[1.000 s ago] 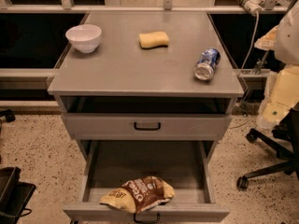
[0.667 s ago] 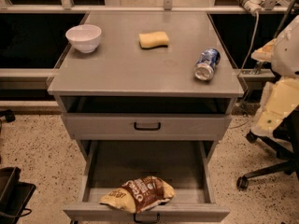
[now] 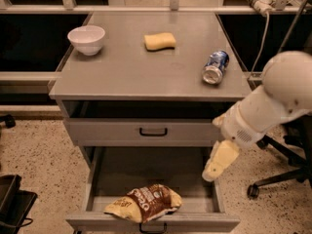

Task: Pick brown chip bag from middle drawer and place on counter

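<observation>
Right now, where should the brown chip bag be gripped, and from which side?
Grip the brown chip bag at its puffed dark middle, probably from above: it lies flat at the front of the open middle drawer, close to the front wall. The end effector hangs above the drawer's right side.

The brown chip bag (image 3: 145, 203) is shiny and crinkly. The middle drawer (image 3: 146, 172) and the surface (image 3: 122, 67) look like dull grey metal. The smooth cream pincer (image 3: 220, 161) hangs over the drawer's right side.

Office: swivel chair (image 3: 279, 178) near end effector (image 3: 219, 162)
</observation>
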Motion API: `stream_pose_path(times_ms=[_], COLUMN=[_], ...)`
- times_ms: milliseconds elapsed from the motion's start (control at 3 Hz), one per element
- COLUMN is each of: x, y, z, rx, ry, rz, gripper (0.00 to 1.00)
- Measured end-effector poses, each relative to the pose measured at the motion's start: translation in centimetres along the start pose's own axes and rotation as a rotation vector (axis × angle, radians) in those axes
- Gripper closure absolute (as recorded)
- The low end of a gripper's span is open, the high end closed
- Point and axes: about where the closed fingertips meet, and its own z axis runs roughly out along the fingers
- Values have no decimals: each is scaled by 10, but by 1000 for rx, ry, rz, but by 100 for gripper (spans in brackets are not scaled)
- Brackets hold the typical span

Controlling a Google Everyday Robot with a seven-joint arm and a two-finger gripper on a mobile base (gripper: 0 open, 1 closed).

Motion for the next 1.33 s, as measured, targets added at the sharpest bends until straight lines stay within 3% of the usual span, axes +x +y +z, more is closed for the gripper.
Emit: stream_pose_path(times_ms=[333,667,1000,1333], x=[3,6,15,-4], y=[-12,-8,8,3], z=[22,23,86,180], rx=[22,46,-20,-86], ry=[-26,-35,-99,-181], rz=[18,40,132,166], gripper=[0,0,0,0])
